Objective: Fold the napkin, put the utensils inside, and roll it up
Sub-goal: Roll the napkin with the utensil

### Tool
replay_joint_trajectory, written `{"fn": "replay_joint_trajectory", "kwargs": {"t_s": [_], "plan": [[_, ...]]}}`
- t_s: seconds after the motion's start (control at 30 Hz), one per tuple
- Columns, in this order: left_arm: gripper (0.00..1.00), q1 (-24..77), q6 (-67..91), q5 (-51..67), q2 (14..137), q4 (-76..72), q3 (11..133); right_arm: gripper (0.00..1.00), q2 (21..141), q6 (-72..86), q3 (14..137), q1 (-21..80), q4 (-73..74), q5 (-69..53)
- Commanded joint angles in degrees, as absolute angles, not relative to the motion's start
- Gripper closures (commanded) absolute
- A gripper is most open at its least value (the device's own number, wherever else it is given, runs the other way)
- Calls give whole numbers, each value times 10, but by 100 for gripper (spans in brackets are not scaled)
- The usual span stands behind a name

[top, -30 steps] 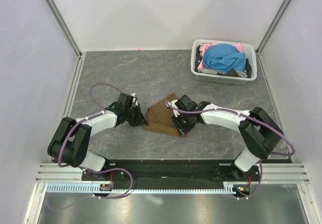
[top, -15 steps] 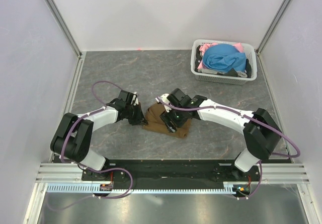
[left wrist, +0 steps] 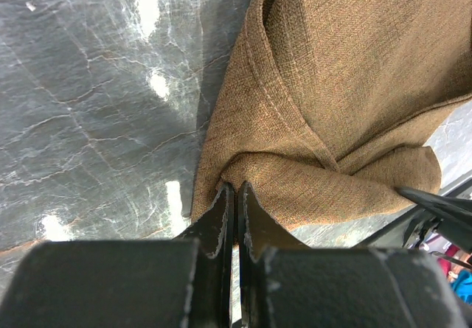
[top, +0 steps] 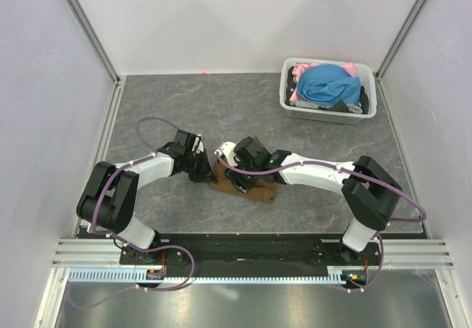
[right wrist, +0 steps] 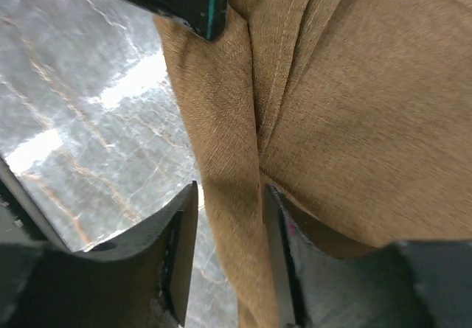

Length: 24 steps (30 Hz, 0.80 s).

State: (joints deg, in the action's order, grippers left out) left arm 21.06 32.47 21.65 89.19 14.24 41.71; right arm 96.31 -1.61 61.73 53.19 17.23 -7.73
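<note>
On the grey, marble-veined table top [top: 184, 107] we see the left gripper [top: 209, 173] low at the left edge of the soft brown woven cloth napkin [top: 254, 188]. In the left wrist view this gripper's [left wrist: 234, 192] two dark, rough-grained fingers are pressed almost together and pinch a thin hem of the napkin [left wrist: 332, 85] where its edge meets the table. The napkin lies near the middle of the table, between the two grippers, spread out broad, with its near edge folded over. Its matte weave shows a fine herringbone grain, a stitched hem along one side, and several layers lapping over each other in soft, rounded folds. The right gripper [top: 234, 175] hangs over the napkin, just beside the left one. In the right wrist view its [right wrist: 228, 217] smooth black fingers stand a little apart above a folded edge of the napkin [right wrist: 369, 107], not yet gripping it. We cannot make out a fork in any view. At the far right corner stands a white perforated plastic basket [top: 324, 113] heaped with blue and pink clothes [top: 328, 83], well apart from the napkin
</note>
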Motion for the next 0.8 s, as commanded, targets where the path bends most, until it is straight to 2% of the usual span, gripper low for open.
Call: {"fn": "replay_joint_trajectory", "kwargs": {"t_s": [0.0, 0.23, 0.33, 0.43, 0.47, 0.53, 0.57, 0.67, 0.77], "plan": [[98, 212, 289, 194, 914, 179, 413, 54, 992, -32, 635, 530, 144, -87], [98, 213, 284, 195, 911, 179, 417, 70, 1022, -20, 642, 505, 143, -138], [96, 213, 281, 192, 898, 173, 419, 75, 1037, -17, 640, 479, 142, -205], [83, 212, 286, 171, 871, 170, 421, 81, 1059, -14, 635, 450, 135, -276], [72, 211, 287, 160, 863, 168, 419, 82, 1064, -13, 635, 444, 134, -292], [64, 209, 288, 150, 836, 164, 417, 85, 1084, -12, 635, 427, 134, -334], [54, 207, 289, 140, 826, 162, 411, 86, 1090, -12, 635, 417, 134, -348], [42, 203, 295, 122, 790, 149, 392, 89, 1115, -6, 633, 395, 125, -390], [35, 196, 302, 119, 755, 126, 362, 91, 1142, 0, 633, 378, 121, -418]]}}
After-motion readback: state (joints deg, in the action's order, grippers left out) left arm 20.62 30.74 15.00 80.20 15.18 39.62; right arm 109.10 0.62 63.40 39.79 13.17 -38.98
